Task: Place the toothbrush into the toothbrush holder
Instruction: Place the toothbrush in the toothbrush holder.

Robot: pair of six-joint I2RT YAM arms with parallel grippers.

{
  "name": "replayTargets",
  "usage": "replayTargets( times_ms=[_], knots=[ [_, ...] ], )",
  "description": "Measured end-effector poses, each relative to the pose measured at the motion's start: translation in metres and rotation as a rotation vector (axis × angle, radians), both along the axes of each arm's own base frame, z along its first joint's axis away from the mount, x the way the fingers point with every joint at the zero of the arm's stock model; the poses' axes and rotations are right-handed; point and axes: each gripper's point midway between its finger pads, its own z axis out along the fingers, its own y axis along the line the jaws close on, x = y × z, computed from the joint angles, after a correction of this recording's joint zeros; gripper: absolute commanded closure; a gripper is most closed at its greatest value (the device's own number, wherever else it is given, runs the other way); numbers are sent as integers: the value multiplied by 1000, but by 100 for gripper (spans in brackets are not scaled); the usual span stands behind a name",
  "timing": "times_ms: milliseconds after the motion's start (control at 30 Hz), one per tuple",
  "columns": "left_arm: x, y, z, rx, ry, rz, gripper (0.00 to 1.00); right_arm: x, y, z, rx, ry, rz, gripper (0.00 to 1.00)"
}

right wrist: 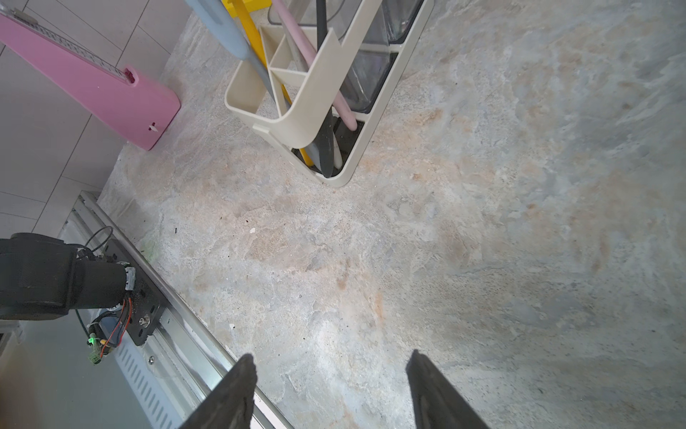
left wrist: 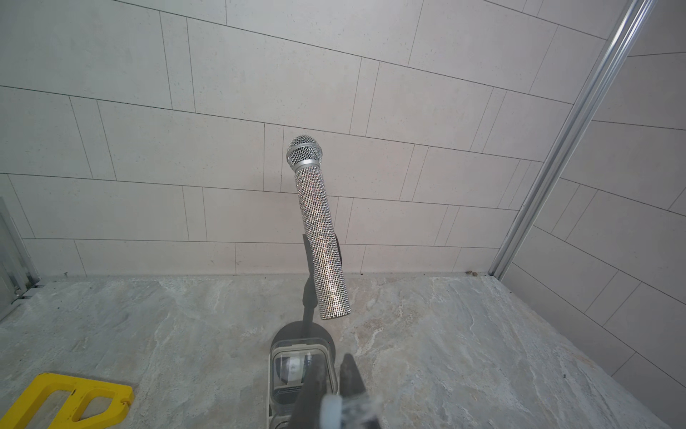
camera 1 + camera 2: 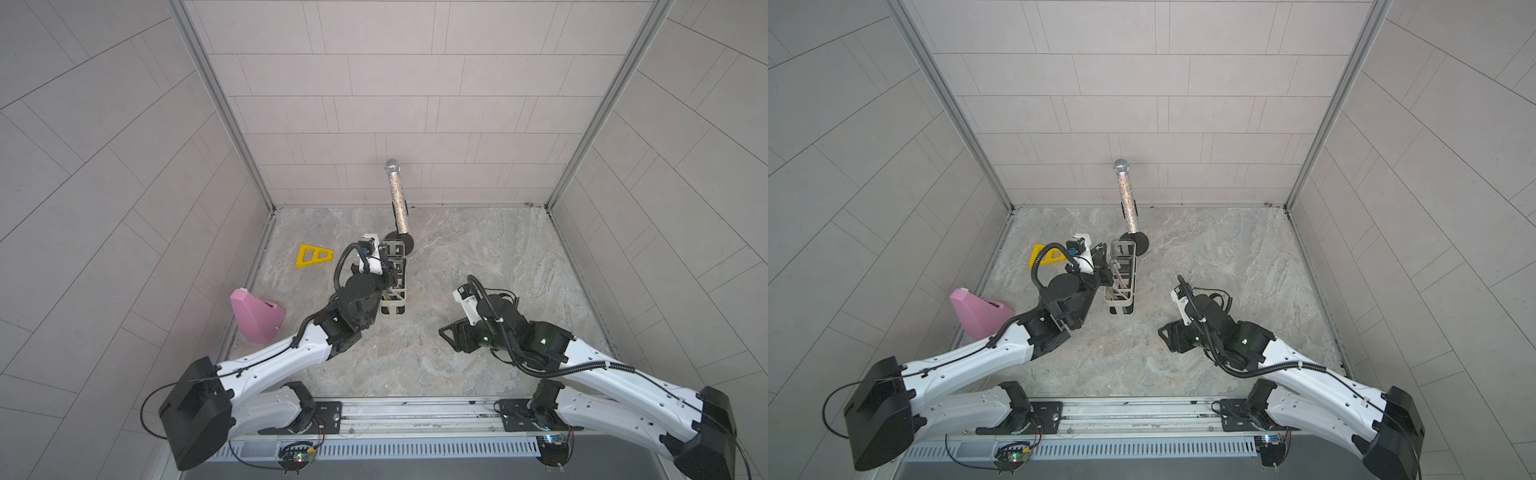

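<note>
Much of the work is masked. In both top views the left arm's black wrist covers most of the left gripper (image 3: 390,269) (image 3: 1100,266) and one flank of the long, cream-white, frame-built toothbrush holder (image 3: 392,311) (image 3: 1121,308) beneath it.

The left wrist view shows its dark fingers (image 2: 350,375) pressed close together above the holder's clear far cup (image 2: 301,347). A pale blur is wedged at their base, too near the lens to be sharp. It is probably the pale blue-grey toothbrush (image 1: 230,35) (the colour agrees).

The right wrist view shows that brush best. Its long axis stands steeply, leaning off vertical. The upper end is cut off by the frame edge, and the lower part is threaded through a slot in the divided, open end section nearest the robot's base. Which end carries the bristles cannot be told. A yellow handle (image 1: 244,22), a pink handle (image 1: 293,29) and a dark handle (image 1: 326,141) share that section.

The holder runs lengthwise away from the base, its far end just beside the black round foot of the glittery silver microphone (image 3: 398,195) (image 3: 1128,199) (image 2: 321,237).

The right gripper (image 1: 332,354) (image 3: 446,332) (image 3: 1165,332) hangs low over the mottled stone tabletop (image 3: 478,257), tips spread wide with only stone between them, well apart from the holder.

A yellow triangular plastic frame (image 3: 311,257) (image 2: 70,401) and a pink wedge-shaped block (image 3: 255,316) (image 1: 111,89) lie near the left wall.
</note>
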Motion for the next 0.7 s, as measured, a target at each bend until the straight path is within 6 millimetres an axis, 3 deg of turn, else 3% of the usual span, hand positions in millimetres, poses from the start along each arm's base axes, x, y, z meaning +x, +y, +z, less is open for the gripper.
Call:
replayTargets(
  times_ms=[233,700],
  knots=[
    [2,-3,-8,8,19,-7,99,0,0,0,1,-1,0,33],
    [6,-9,-57,55,67,-9,99,0,0,0,1,-2,-2,33]
  ],
)
